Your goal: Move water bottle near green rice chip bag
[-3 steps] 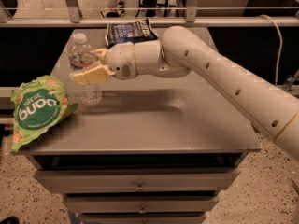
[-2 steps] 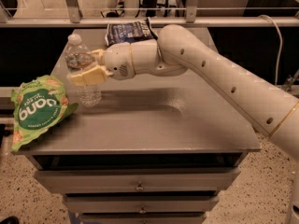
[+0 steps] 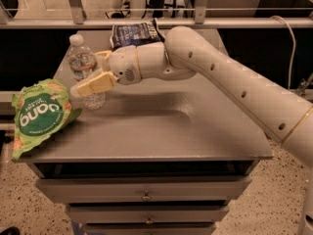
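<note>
The water bottle (image 3: 80, 61), clear and ribbed with a white cap, is upright at the table's left side, its base at or just above the top. My gripper (image 3: 87, 76) is open around the bottle's lower half, with one tan finger (image 3: 95, 84) across its front and the other behind it. The green rice chip bag (image 3: 38, 114) lies at the table's left front edge, a short gap to the left of and in front of the bottle. My white arm reaches in from the right.
A dark blue snack bag (image 3: 134, 33) lies at the back of the grey table (image 3: 166, 131), behind my wrist. Drawers sit under the tabletop. A metal rail runs behind the table. A cable hangs at the right.
My gripper and the water bottle have shifted a little to the left, toward the green rice chip bag. The bags have not moved.
</note>
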`<state>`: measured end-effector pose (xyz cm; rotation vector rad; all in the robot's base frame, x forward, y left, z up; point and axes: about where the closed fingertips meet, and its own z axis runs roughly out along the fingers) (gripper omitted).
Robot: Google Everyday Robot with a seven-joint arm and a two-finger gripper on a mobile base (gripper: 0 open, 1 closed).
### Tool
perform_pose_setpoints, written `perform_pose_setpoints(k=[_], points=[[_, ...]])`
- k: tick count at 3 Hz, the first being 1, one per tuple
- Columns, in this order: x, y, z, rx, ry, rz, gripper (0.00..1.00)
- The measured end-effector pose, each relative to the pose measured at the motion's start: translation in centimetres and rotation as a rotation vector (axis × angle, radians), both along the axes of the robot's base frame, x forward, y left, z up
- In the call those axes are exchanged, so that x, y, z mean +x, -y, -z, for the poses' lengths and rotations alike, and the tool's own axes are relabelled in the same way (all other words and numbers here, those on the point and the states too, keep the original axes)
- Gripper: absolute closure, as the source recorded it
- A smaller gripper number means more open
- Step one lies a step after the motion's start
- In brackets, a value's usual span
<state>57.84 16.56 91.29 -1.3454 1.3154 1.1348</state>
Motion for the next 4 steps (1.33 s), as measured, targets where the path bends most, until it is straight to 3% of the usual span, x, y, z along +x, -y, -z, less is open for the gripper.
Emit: perform_pose_setpoints(k=[2,3,4], points=[[-1.4,-0.5,0.5,-0.037,-0.001,-0.060,0.00],[-0.5,2.1,-1.1,-0.103,0.083,-0.047,0.00],[0.9,6.6,-4.1,-0.166,0.206,-0.015,0.00]])
